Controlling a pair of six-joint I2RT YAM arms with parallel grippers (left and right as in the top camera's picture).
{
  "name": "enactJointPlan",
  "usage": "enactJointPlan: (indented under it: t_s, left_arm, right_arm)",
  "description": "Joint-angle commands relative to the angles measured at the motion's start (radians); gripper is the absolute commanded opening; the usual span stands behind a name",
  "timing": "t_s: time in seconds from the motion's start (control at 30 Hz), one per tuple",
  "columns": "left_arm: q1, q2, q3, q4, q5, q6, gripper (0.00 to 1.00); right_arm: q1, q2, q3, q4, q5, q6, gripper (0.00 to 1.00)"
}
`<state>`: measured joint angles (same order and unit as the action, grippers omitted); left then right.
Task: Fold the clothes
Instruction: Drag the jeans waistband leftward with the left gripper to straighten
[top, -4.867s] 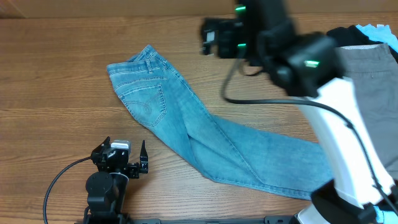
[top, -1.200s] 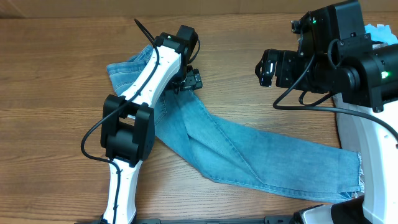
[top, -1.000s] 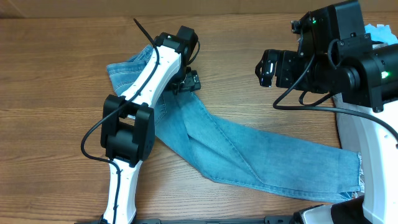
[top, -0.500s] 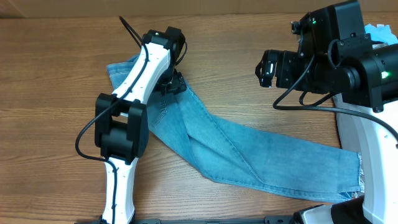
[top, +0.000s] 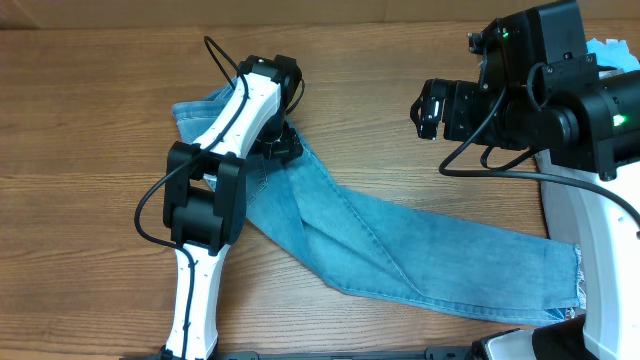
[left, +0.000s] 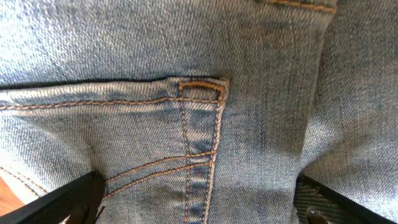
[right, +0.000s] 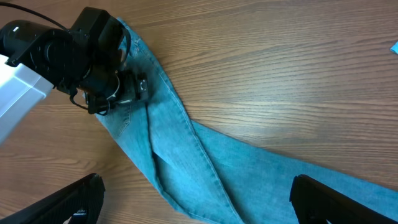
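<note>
The light-blue jeans (top: 400, 245) lie flat, waist at the upper left, legs running to a frayed hem at the lower right. They also show in the right wrist view (right: 205, 162). My left gripper (top: 280, 140) is down on the seat by the back pocket. In the left wrist view its jaws (left: 199, 202) are open, one finger on each side of the pocket corner (left: 202, 90). My right gripper (top: 428, 108) hangs high above the table right of the jeans, open and empty, as its own view (right: 199, 205) shows.
A pile of other clothes (top: 610, 55), grey and light blue, lies at the far right behind the right arm. The right arm's white base (top: 590, 270) stands over the hem end of the legs. Bare wooden table (top: 80, 200) lies left of the jeans.
My left arm has reached from its rest spot to the jeans' waist and shifted slightly left and down onto the pocket. The right arm has held still for the last second.
</note>
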<state>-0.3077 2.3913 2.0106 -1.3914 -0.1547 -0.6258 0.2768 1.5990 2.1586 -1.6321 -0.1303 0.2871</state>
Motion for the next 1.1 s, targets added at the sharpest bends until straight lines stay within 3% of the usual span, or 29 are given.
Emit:
enactJointPlan:
  t_s: [0.0,0.53,0.63,1.07]
  left_arm:
    - [-0.005,0.005,0.017,-0.038,-0.045,0.008,1.0]
    - [0.042,-0.005,0.023,-0.181,-0.145,-0.007,1.0]
    - [0.064,-0.019,0.024,-0.218,-0.19,-0.057,1.0]
    - [0.138,-0.195,0.023,-0.299,-0.188,-0.047,1.0]
  right_arm:
    - [0.003,0.011,0.008,0.006,0.006,-0.002,1.0]
    - [0.003,0.04,0.008,0.006,0.006,-0.002,1.0]
    - [0.003,0.04,0.008,0.006,0.006,-0.002,1.0]
    - [0.003,0.04,0.008,0.006,0.006,-0.002,1.0]
